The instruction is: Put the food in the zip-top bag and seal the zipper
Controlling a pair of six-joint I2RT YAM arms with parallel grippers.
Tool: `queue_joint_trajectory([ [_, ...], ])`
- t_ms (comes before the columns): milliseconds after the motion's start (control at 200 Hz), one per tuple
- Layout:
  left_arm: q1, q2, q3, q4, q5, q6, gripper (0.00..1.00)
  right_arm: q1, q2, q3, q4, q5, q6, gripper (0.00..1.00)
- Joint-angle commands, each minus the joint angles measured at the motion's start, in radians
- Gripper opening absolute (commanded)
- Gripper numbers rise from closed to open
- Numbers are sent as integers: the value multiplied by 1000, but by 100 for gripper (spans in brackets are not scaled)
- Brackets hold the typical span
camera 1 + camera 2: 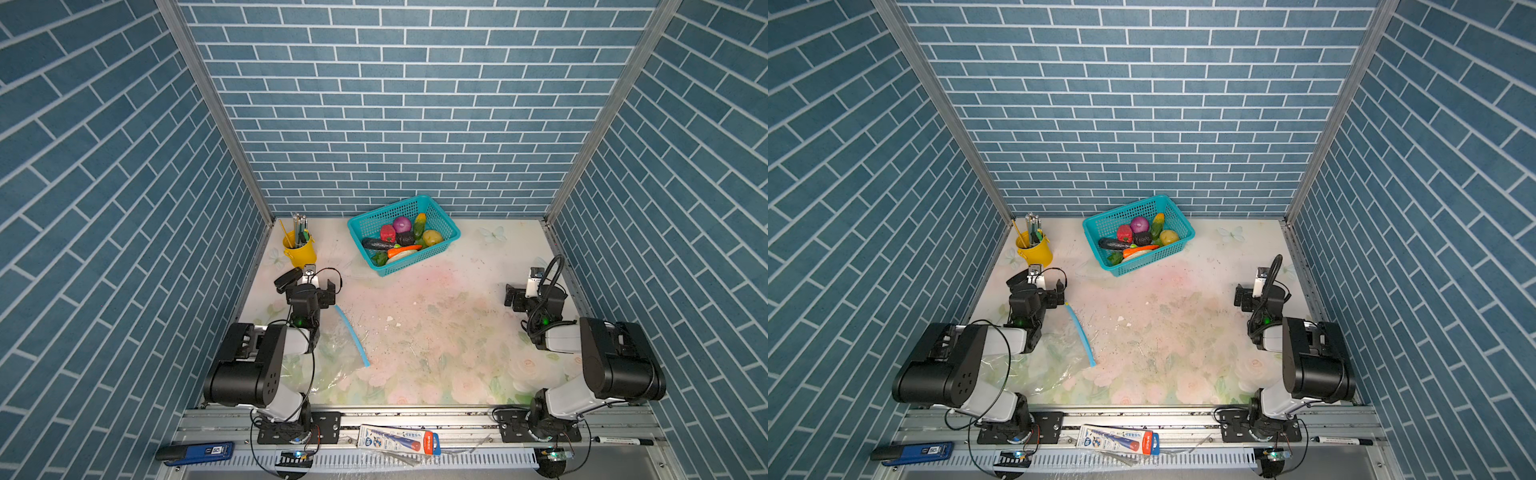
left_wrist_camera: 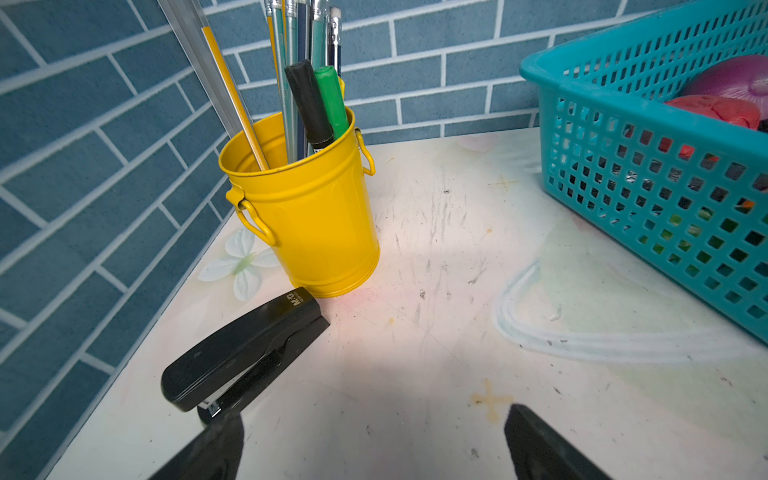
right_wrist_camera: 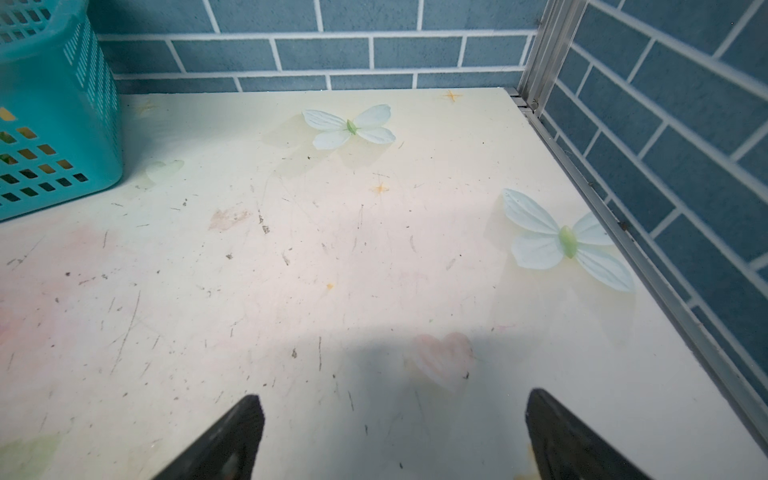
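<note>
- Left arm [image 1: 249, 365], lower left of both top views: folded back on itself, with the wrist aimed at the upper-left corner of the bench [image 1: 436, 324].
- Left end effector [image 2: 374, 440]: I see the fingers spread wide over the bench with nothing between them. A black stapler [image 2: 245, 353] lies just beside one fingertip.
- Right arm [image 1: 615, 357], lower right: the same folded pose.
- Right end effector [image 3: 395, 419]: fingers wide apart over bare, scuffed bench, and empty.
- Zip-top bag [image 1: 336, 365]: lies flat at lower left of centre, its left part hidden under the left arm. The film is clear and crinkly, and the bench's floral print shows through it.
- Zipper [image 1: 352, 336]: a narrow light-blue strip running diagonally along the bag's right edge, from beside the left wrist down toward the centre. I cannot tell whether it is pressed shut.
- Food [image 1: 401, 241]: all piled in the teal basket [image 1: 415, 261] at upper centre, well apart from the bag. I make out a red pepper [image 1: 387, 232], purple onion [image 1: 401, 224], yellow potato [image 1: 432, 237], dark eggplant [image 1: 376, 245] and orange carrot [image 1: 403, 250].
- The basket is rectangular perforated plastic, set at an angle to the back wall.
- Yellow metal bucket [image 1: 300, 253], upper left: glossy, holding pens and pencils upright.
</note>
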Motion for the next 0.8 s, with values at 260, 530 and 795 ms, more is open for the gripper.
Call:
queue_joint_trajectory([
  [260, 6, 5, 14, -6, 5, -1, 99, 3, 1, 25, 22, -3, 14, 99],
  [530, 6, 5, 14, -6, 5, -2, 99, 3, 0, 24, 24, 1, 12, 99],
  [795, 6, 6, 15, -7, 5, -2, 99, 3, 2, 25, 21, 5, 18, 99],
])
